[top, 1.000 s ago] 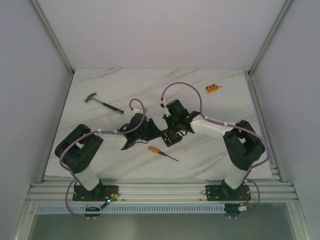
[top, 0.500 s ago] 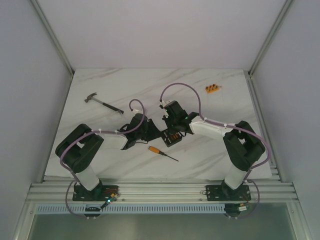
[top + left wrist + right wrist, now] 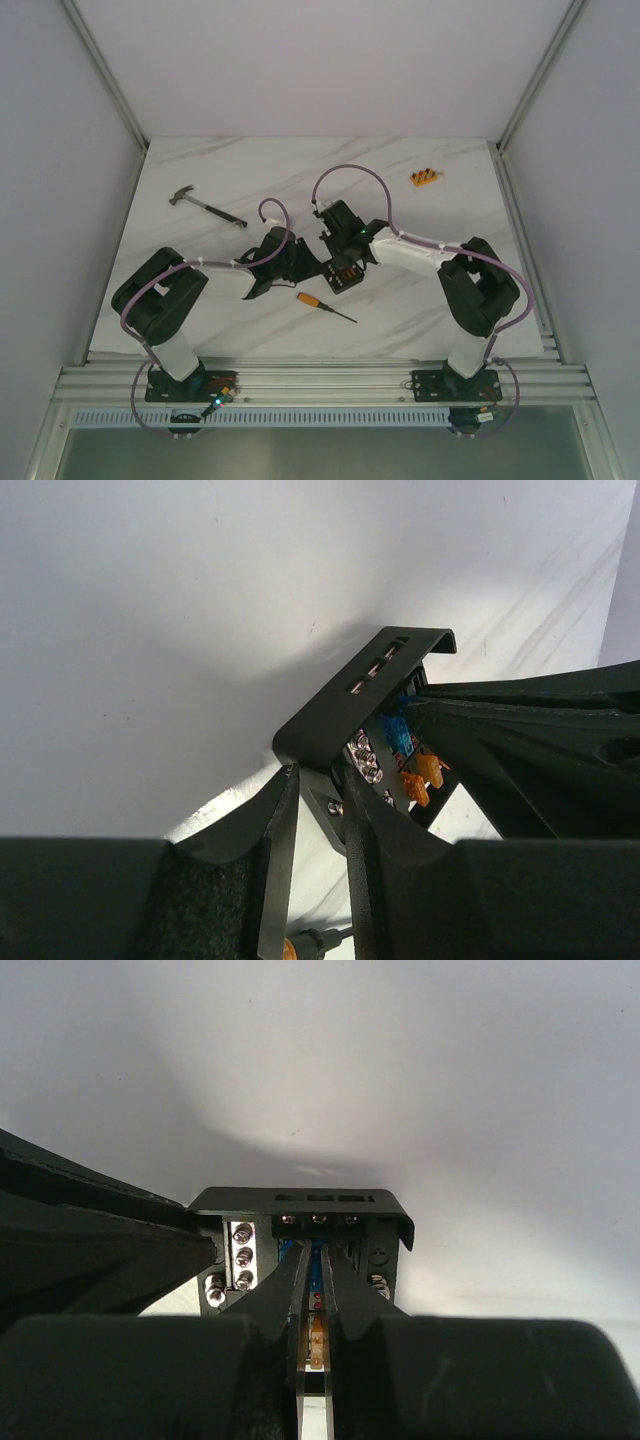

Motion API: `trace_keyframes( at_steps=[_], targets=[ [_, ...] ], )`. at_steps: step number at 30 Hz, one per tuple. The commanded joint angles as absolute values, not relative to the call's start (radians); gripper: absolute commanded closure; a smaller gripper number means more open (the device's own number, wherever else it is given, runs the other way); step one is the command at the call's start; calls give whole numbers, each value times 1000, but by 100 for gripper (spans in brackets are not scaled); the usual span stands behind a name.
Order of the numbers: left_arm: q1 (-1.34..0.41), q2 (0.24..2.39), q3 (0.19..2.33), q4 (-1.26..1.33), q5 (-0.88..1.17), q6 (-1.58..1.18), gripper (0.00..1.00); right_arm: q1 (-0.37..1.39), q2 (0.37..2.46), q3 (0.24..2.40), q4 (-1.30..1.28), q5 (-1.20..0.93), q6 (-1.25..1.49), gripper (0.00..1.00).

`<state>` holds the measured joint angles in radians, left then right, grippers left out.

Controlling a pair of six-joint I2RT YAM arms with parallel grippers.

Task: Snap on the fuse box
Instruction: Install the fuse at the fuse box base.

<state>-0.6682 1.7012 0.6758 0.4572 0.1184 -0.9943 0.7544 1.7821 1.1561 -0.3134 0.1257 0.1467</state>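
The fuse box [image 3: 346, 273], small and black, lies at the table's middle between both arms. In the left wrist view its slotted black lid [image 3: 345, 695] stands tilted up over blue and orange fuses [image 3: 412, 765]. My left gripper [image 3: 320, 773] is shut on a screwed edge tab of the fuse box [image 3: 333, 802], coming in from the left [image 3: 318, 268]. My right gripper [image 3: 318, 1251] is shut to a thin slit, its tips down on the fuse row under the lid [image 3: 300, 1200]. An orange fuse [image 3: 316, 1335] shows through the slit. From above, the right gripper [image 3: 345, 254] covers the box's far side.
A screwdriver with an orange handle [image 3: 322, 304] lies just in front of the box, its handle showing between my left fingers [image 3: 298, 948]. A hammer [image 3: 205, 207] lies at the left back. A small orange block [image 3: 426, 178] sits at the right back.
The right arm has shifted slightly left over the box and its cable loop swung left. The left gripper narrowed a little on the tab. The box stayed in place.
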Motion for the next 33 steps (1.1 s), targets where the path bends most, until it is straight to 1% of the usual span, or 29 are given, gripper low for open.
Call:
trace_keyframes(
  at_steps=[1,6,10,17,28,30,33],
  targets=[
    [-663,1723,674,416,76,-989,67,749,1902,1079,-592,194,125,100],
    [-662,1719,671,412,75,-991,67,739,1879,1073,-599,205,121,100],
    [-662,1716,669,412,72,-991,68,738,1826,1082,-576,158,114,100],
    [-661,1712,670,417,82,-992,68,747,1860,1128,-575,163,128,99],
    [-664,1704,672,425,95,-999,68,760,1768,1278,-528,78,164,72],
    [-663,1701,672,428,98,-999,68,760,1760,1293,-527,77,178,70],
    [-663,1696,670,434,103,-1007,68,759,1752,1304,-537,99,218,69]
  ],
)
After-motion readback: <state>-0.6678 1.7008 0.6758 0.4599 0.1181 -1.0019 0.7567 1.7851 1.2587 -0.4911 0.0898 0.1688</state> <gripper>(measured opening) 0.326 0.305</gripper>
